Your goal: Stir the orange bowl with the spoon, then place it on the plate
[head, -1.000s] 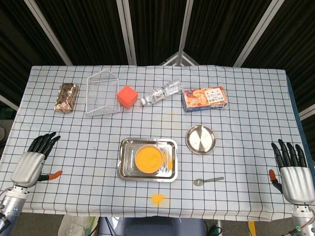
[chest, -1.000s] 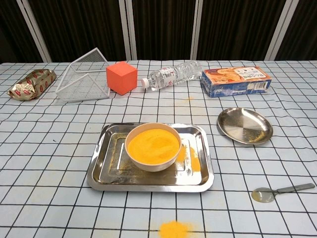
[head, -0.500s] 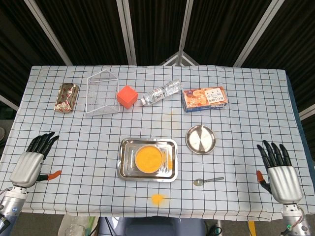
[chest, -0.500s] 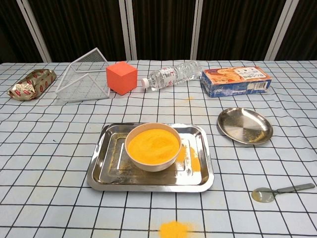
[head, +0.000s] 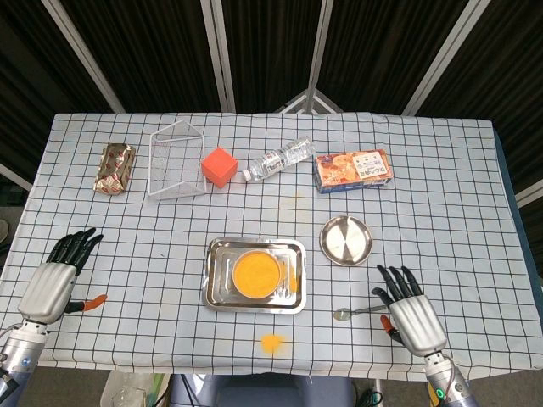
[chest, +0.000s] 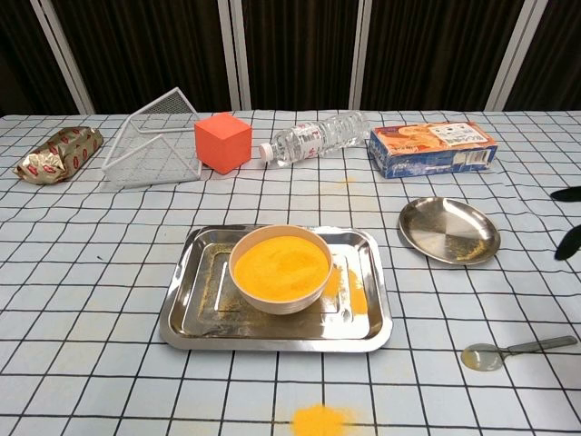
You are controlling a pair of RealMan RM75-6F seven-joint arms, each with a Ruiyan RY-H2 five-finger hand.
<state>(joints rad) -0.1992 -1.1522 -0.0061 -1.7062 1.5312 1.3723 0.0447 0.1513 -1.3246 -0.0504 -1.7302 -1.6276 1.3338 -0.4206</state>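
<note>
Spoon (head: 358, 312) lay flat on the table (head: 441, 186) right of the tray (head: 216, 292) holding the orange bowl (head: 257, 273), plate (head: 345, 240) just behind it. Right hand (head: 411, 316) hovered over the handle end, fingers spread, holding nothing; left hand (head: 56, 279) sat open at the table's left edge.

Each robot hand (head: 413, 320) has a silver palm, black fingers, orange thumb tip.

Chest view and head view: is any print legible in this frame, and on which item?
None can be read.
Box: print on the top and side, too blurred.
Bottle: label too small.
Snack packet: red marks, no letters legible.
Cube, bowl, plate, tray, spoon: no print seen.
</note>
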